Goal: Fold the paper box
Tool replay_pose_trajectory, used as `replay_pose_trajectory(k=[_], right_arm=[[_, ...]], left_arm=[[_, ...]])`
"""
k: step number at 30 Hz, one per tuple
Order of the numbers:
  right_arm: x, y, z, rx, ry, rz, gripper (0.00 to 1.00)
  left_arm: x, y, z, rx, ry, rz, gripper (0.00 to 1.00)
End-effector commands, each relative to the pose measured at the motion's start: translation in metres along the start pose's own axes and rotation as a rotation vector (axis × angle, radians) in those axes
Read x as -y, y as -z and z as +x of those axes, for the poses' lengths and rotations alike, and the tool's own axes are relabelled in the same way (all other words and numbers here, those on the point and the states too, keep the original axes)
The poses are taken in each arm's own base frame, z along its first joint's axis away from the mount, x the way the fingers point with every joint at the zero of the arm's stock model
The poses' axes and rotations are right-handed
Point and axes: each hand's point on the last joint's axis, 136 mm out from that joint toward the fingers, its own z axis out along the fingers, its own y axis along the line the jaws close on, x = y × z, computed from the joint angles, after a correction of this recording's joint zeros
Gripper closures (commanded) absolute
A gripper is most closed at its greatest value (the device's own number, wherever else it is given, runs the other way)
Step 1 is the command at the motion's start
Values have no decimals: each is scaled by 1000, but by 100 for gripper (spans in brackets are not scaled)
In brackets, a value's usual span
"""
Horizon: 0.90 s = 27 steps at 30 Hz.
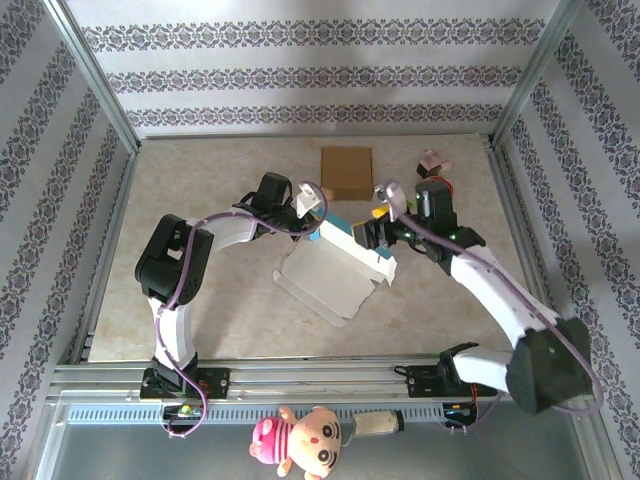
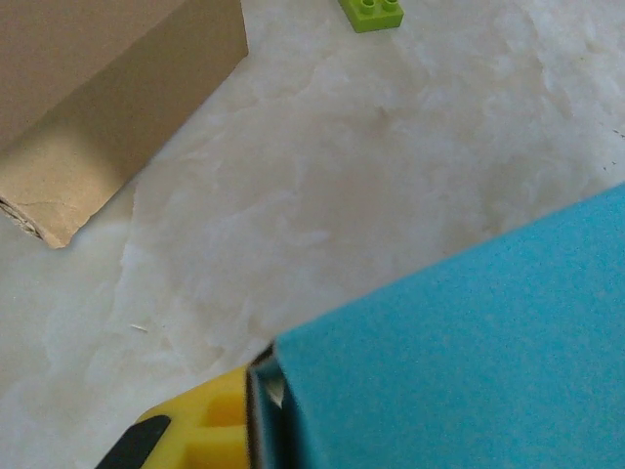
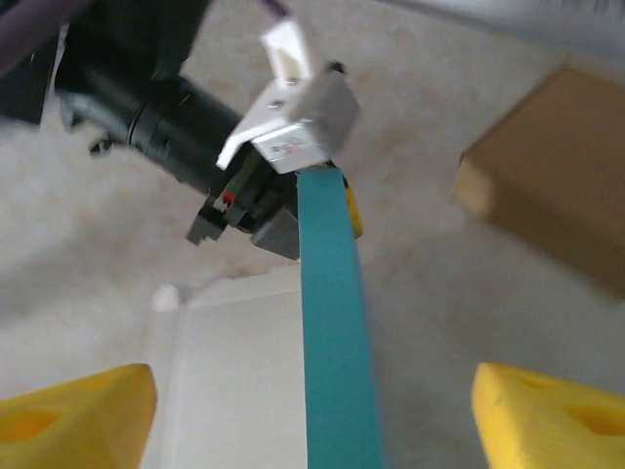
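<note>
Teal flap (image 3: 332,322) pinched by left tool (image 1: 322,222); right tool (image 3: 312,410) spread astride it at 3 o'clock. Off-centre closing could crease flap or pull it free.

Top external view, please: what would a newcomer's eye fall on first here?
The white paper box at the middle of the table, its teal flap raised, pinched by the left gripper. The right gripper stands open beside the flap. Behind them sits a brown cardboard box.

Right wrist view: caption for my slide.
Open right claw straddles the teal flap of the paper box, left claw pinching its far end.
</note>
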Motion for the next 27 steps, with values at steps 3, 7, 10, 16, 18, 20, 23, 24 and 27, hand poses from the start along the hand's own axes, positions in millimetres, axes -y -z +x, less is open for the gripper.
replay_pose_trajectory(k=[3,7,10,16,18,20,23,24,27], right_arm=[[-9,-27,5,-119,-391,-157,21],[9,-49,12,-165,-440,-113,31],[13,-63,31,-242,-406,-61,40],[38,-72,71,-354,-352,101,49],[45,-71,79,-368,-338,143,51],[48,-69,81,-370,-327,164,53],[48,-68,80,-368,-305,173,54],[46,-68,80,-368,-298,170,54],[43,-70,79,-372,-276,172,54]], left_arm=[[22,-1,3,-14,-36,51,99],[24,-2,4,-30,-49,52,99],[22,-3,4,-43,-52,29,99],[18,-9,14,-120,-70,-55,91],[17,-9,16,-134,-71,-74,86],[18,-9,18,-138,-72,-74,81],[21,-6,17,-133,-68,-64,77],[23,-5,16,-127,-65,-58,76],[30,-2,12,-97,-63,-33,71]])
